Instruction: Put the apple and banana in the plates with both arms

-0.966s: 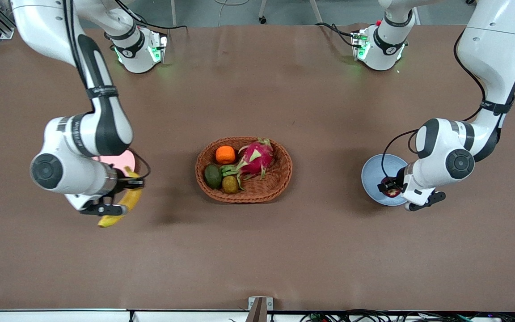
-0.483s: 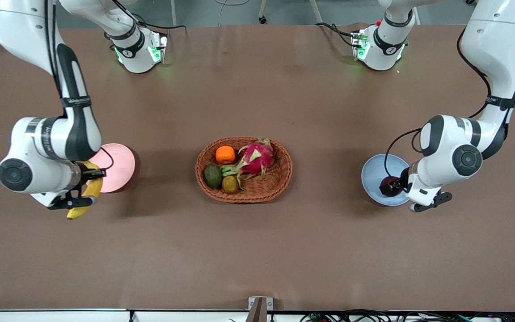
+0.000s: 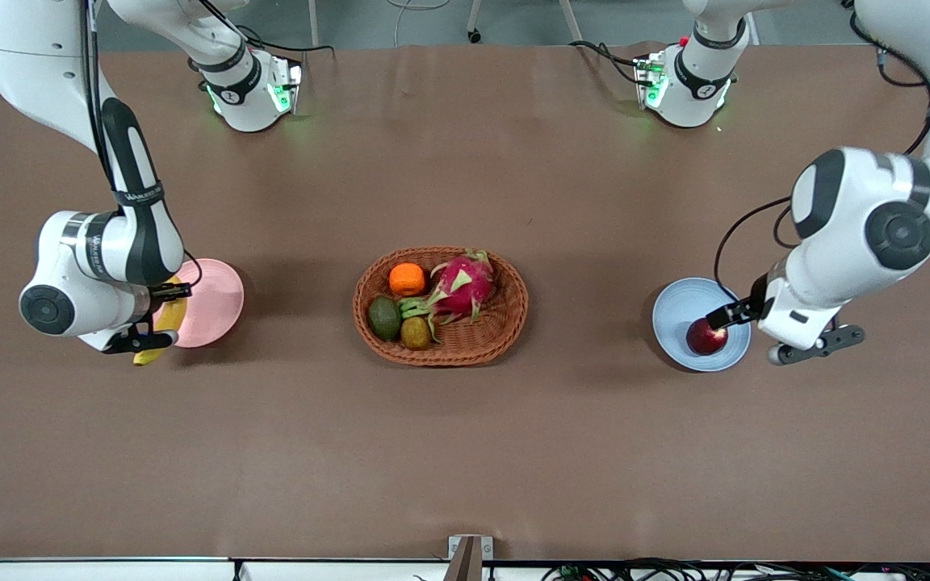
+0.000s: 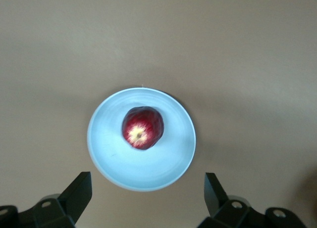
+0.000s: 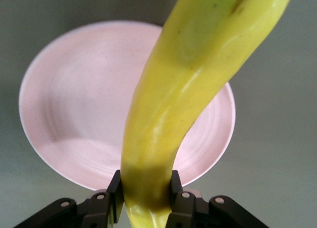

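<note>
1. Starting at the right arm's end of the table: your right gripper is clamped on the banana, and it hangs over the edge of the pink plate. In the right wrist view the fingers pinch the banana near one end, and the rest of the fruit sweeps out from the gripper across the pink plate below it. So this half is mid-placement: carried there, not set down yet.

2. For the next move I'd say you need to drop lower and shift so the banana's middle sits over the plate's middle before you let go. It's about as long as the plate is wide, so an off-centre release probably leaves one tip hanging off the rim.

3. Middle of the table: the wicker basket with the orange, the dragon fruit and two greenish fruits. Not your business, leave it.

4. Left arm's end: the apple already sits on the blue plate. Your left gripper is spread wide and empty, up above the plate's rim, with the apple clear of both fingers near the middle of the blue plate. That half looks done; all it calls for is pulling the arm away without nudging anything.
</note>
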Robot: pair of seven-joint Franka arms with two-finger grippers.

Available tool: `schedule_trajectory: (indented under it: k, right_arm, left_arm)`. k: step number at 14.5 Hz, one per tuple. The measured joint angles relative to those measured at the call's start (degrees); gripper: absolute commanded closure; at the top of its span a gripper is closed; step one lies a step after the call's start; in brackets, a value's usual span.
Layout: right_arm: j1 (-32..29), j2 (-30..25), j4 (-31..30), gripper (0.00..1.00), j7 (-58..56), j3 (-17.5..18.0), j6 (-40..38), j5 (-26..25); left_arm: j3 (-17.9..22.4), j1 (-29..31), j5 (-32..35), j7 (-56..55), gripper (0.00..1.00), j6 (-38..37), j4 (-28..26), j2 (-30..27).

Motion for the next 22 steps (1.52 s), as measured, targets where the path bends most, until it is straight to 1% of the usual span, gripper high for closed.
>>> schedule_trajectory:
  k: [5, 7, 8, 9, 10, 11, 13, 14, 16, 17, 18, 19, 22]
  right_arm:
    - [0.1, 0.0, -1.4, 0.61, 0.0, 0.3, 0.1, -0.1]
    - [0.2, 0.0, -2.0, 0.55, 0.0, 0.5, 0.7, -0.1]
    - [0.3, 0.0, -2.5, 0.46, 0.0, 0.6, 1.1, -0.1]
    - [0.3, 0.0, -2.9, 0.32, 0.0, 0.6, 1.5, -0.1]
    - [0.3, 0.0, -3.1, 0.02, 0.0, 0.7, 1.6, -0.1]
    - [0.3, 0.0, -3.3, 0.0, 0.0, 0.7, 1.6, -0.1]
    - [0.3, 0.0, -3.4, 0.0, 0.1, 0.7, 1.6, -0.1]
    - [0.3, -0.1, -3.3, 0.0, 0.1, 0.7, 1.6, -0.1]
    - [0.3, -1.1, -2.0, 0.0, 0.2, 0.6, 1.1, 0.0]
    - [0.2, -2.1, -0.7, 0.0, 0.2, 0.5, 0.7, 0.0]
    - [0.2, -3.4, 1.2, 0.0, 0.2, 0.3, 0.2, 0.0]
    - [0.2, -4.6, 3.3, 0.0, 0.2, 0.2, -1.2, 0.0]
    - [-0.3, -7.4, 12.6, 0.0, 0.3, -0.6, -10.1, 0.0]
  left_arm:
    - [0.7, 1.2, 0.0, 11.1, 0.0, -11.3, 10.2, -4.8]
    - [0.7, 1.9, 0.0, 13.1, 0.0, -16.6, 14.3, -6.0]
    - [0.7, 1.9, 0.0, 13.7, 0.0, -19.0, 16.5, -6.3]
    - [0.5, 1.9, 0.0, 14.0, 0.0, -21.7, 18.3, -6.5]
    - [0.3, 1.9, 0.0, 14.3, 0.0, -24.1, 19.7, -6.7]
    - [0.1, 1.8, 0.0, 14.5, 0.0, -25.7, 20.6, -6.9]
    - [0.4, 1.2, -0.8, 15.6, 0.0, -26.8, 21.4, -8.3]
    - [1.8, -0.3, -1.4, 16.3, 0.0, -27.7, 21.2, -9.6]
    - [8.4, -5.9, -3.7, 17.7, 0.0, -28.8, 19.7, -12.2]
    - [12.0, -8.5, -5.2, 18.8, 0.0, -29.0, 18.3, -13.5]
    - [14.8, -10.3, -6.3, 19.7, 0.0, -29.1, 16.7, -14.7]
    - [16.2, -11.1, -6.8, 20.3, 0.0, -29.1, 15.4, -15.5]
    - [16.7, -11.5, -7.0, 20.6, 0.0, -29.1, 13.4, -16.8]
